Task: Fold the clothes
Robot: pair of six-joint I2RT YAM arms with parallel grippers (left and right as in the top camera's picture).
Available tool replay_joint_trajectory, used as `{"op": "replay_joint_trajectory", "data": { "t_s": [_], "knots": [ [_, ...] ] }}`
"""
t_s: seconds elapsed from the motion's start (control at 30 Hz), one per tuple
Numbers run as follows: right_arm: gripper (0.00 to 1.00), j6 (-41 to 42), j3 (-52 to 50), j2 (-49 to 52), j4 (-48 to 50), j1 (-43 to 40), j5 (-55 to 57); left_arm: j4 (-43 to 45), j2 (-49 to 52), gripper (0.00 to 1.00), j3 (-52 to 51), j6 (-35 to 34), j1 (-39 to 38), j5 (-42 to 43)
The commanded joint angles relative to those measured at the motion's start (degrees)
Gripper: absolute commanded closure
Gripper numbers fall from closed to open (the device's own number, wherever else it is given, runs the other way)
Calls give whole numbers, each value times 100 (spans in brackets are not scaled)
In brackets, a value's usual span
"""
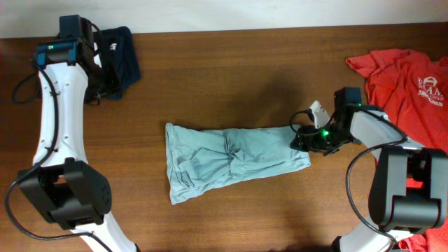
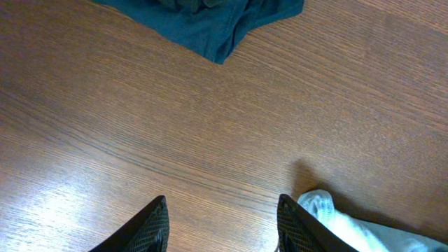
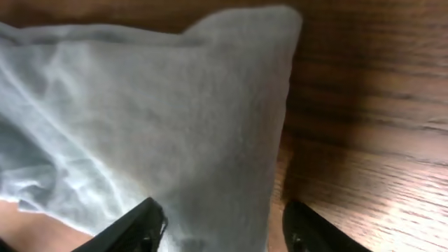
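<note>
Wooden table [image 1: 231,63], dark brown, takes up most of the overhead view. Pale blue-grey shirt [image 1: 224,157] lies near the centre, bunched and creased. Its long axis runs 9 to 3 o'clock, wider at the 9 o'clock end. Red shirt [image 1: 402,80] with a white print lies crumpled at the table's 2 o'clock edge, well apart from the blue-grey one. Dark blue garment [image 1: 119,52] is heaped at 11 o'clock, just beside my left arm. My right gripper [image 1: 302,133] sits at the 3 o'clock end of the blue-grey shirt. Its fingers [image 3: 147,224] are spread, with the shirt's edge lying flat between them and not pinched. My left gripper [image 2: 222,199] hangs over bare wood below the dark blue garment, fingers spread, holding nothing. The 9 o'clock end of the blue-grey shirt lies at its 4 o'clock.
</note>
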Motion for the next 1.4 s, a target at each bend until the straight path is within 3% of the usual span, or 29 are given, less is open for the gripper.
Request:
{"op": "replay_joint_trajectory", "data": {
  "t_s": [0.0, 0.07, 0.13, 0.3, 0.93, 1.37],
  "knots": [
    [47, -22, -341, 37, 297, -33, -214, 15, 22, 50, 11, -35, -44, -24],
    [56, -24, -444, 37, 442, -33, -415, 15, 22, 50, 11, -35, -44, -24],
    [96, -24, -459, 37, 494, -33, -466, 15, 22, 50, 11, -35, -46, -24],
    [96, 24, -153, 31, 404, -190, -452, 13, 22, 50, 11, -33, -48, -24],
    [96, 107, 2100, 31, -1687, -2037, 269, 15, 22, 50, 11, -35, -98, -22],
    [96, 57, 3663, 31, -3200, -1377, 278, 63, 26, 50, 11, -35, -157, -24]
  ]
}}
